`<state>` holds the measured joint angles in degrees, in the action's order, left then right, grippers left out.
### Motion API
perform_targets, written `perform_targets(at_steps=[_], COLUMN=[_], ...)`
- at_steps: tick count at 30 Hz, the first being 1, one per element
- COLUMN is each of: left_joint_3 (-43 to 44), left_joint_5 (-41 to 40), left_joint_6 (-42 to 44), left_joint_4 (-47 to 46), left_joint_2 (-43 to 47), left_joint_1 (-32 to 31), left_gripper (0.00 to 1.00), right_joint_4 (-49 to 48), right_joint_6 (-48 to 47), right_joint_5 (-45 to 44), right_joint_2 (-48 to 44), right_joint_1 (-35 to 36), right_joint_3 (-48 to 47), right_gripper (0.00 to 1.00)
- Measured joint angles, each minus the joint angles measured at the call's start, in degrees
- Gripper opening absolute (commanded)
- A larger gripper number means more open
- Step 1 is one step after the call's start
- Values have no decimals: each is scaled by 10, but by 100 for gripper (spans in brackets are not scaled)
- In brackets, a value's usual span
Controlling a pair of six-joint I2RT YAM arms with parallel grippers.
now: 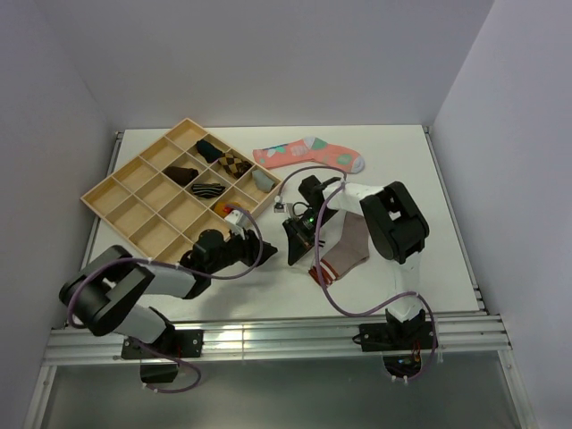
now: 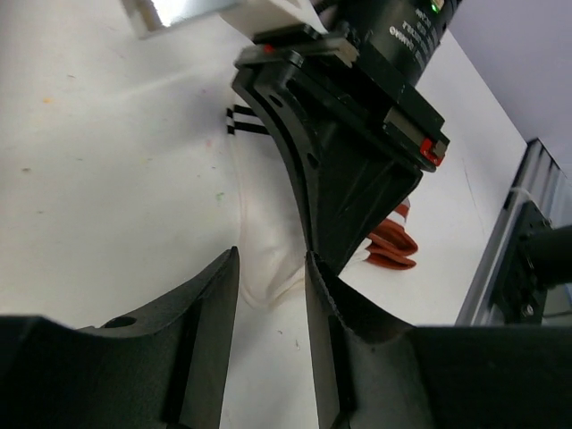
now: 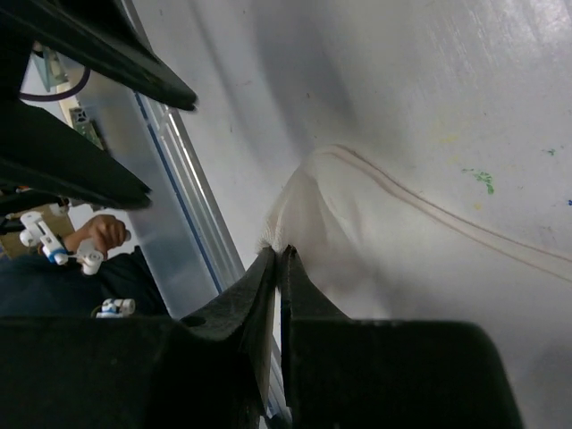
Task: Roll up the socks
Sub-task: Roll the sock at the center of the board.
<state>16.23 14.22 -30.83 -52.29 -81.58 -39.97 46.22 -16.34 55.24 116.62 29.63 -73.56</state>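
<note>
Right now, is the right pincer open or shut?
Shut. In its wrist view, the right pincer grips the edge of the white sock, jaws together.

Black-and-white twin arms
The left arm [image 1: 116, 295] and right arm [image 1: 393, 223] are wearing black joints, white links and looping purple cables [image 1: 338, 306]; a green light [image 2: 435, 7] is glowing on the black right gripper [image 3: 279, 255].

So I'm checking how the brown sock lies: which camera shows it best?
Top external: most of the taupe-brown sock shows there, cuff to foot. Left wrist catches only its red-striped cuff; right wrist shows none of it.
</note>
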Motion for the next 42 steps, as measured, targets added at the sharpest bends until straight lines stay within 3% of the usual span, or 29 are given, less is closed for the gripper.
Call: perform_targets(at_steps=[13, 20, 27, 42], left_joint_3=[34, 49, 57, 87], left_joint_5=[125, 167, 182, 218], left_joint_6=[-5, -5, -5, -3], left_joint_4=[-145, -165, -176, -181], left_joint_2=[-158, -191, -226, -260], left_joint_1=[-2, -2, -1, 3], left_gripper=[41, 43, 51, 45], right_joint_4=[3, 3, 11, 23], right_joint_6=[3, 4, -2, -12], right_joint_5=[3, 4, 8, 17], right_joint_2=[0, 0, 0, 0], right_joint_1=[-6, -18, -24, -31], right_joint_3=[1, 5, 9, 9], right_gripper=[3, 3, 2, 1])
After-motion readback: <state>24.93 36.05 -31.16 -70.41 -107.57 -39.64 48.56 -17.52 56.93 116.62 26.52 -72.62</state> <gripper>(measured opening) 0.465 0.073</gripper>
